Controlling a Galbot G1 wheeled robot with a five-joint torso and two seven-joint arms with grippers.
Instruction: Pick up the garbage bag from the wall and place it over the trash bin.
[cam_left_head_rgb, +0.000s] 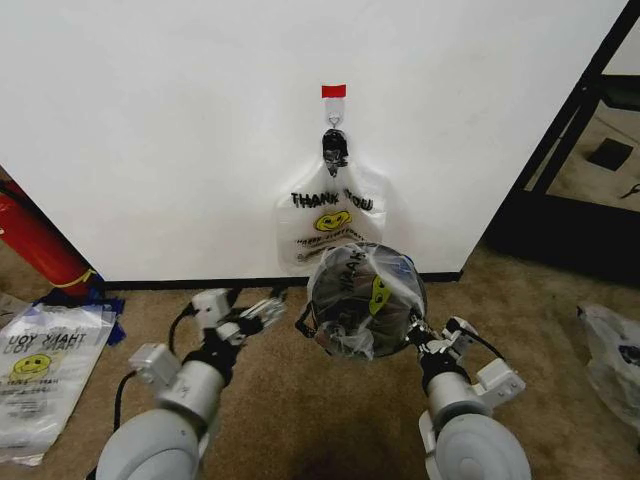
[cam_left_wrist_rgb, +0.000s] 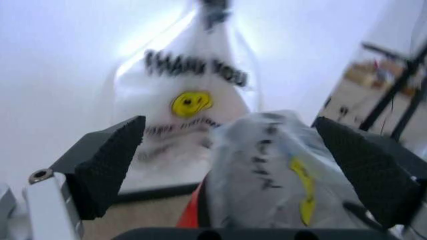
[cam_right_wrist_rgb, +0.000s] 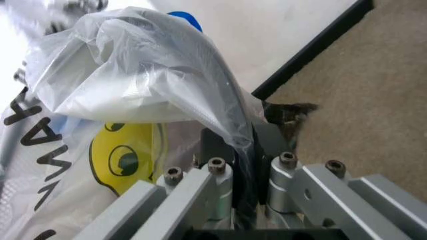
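A garbage bag (cam_left_head_rgb: 330, 215) with "THANK YOU" lettering and a yellow smiley hangs from a metal hook (cam_left_head_rgb: 334, 122) on the white wall (cam_left_head_rgb: 150, 120), under a red tape strip (cam_left_head_rgb: 333, 91). In front of it the black mesh trash bin (cam_left_head_rgb: 365, 300) is held tilted above the carpet, with another such bag wrapped over it. My right gripper (cam_left_head_rgb: 418, 335) is shut on the bin's rim (cam_right_wrist_rgb: 245, 150) through the plastic. My left gripper (cam_left_head_rgb: 265, 312) stands open just left of the bin. Between its pads (cam_left_wrist_rgb: 110, 160) show the covered bin (cam_left_wrist_rgb: 267, 170) and the hanging bag (cam_left_wrist_rgb: 187, 105).
A red cylinder (cam_left_head_rgb: 35, 240) leans at the wall on the left. Loose plastic bags lie on the carpet at the left (cam_left_head_rgb: 40, 370) and at the right edge (cam_left_head_rgb: 610, 350). A black shelf frame (cam_left_head_rgb: 570, 150) stands at the right past the wall's corner.
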